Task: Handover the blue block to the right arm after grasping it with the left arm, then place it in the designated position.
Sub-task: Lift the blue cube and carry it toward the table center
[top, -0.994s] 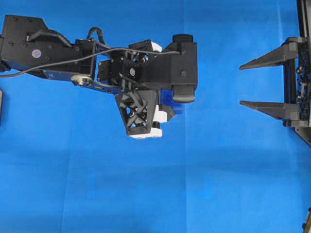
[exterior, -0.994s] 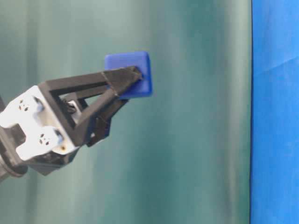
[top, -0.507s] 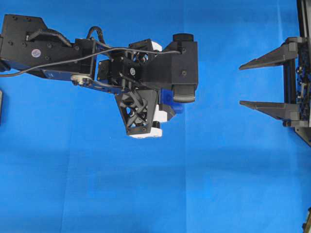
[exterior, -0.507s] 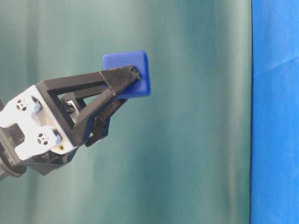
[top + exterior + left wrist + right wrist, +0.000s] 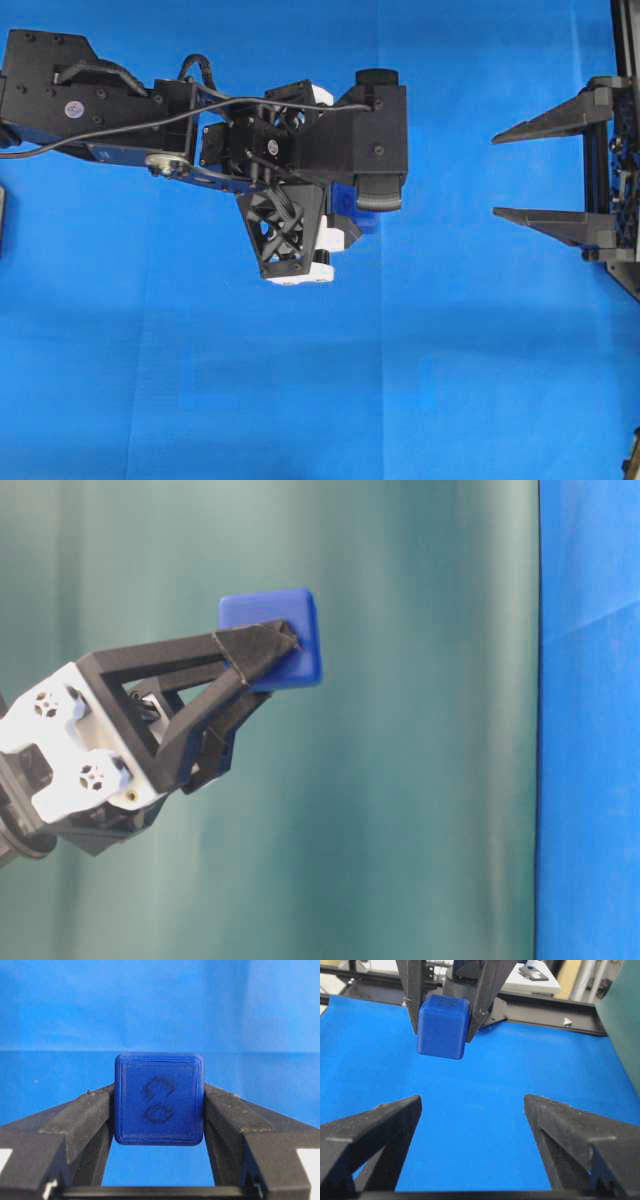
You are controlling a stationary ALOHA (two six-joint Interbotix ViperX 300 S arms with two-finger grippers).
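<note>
The left gripper (image 5: 159, 1110) pinches the blue block (image 5: 159, 1098) above the desk (image 5: 450, 380); the right gripper (image 5: 472, 1125), jaws spread, should advance squarely onto the free faces.

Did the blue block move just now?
No. The blue block sits at the same spot against the cloth's edge in the table-level view, gripped by the left tool.

Overhead looks down; both wrist views share the blue block (image 5: 159, 1105).
</note>
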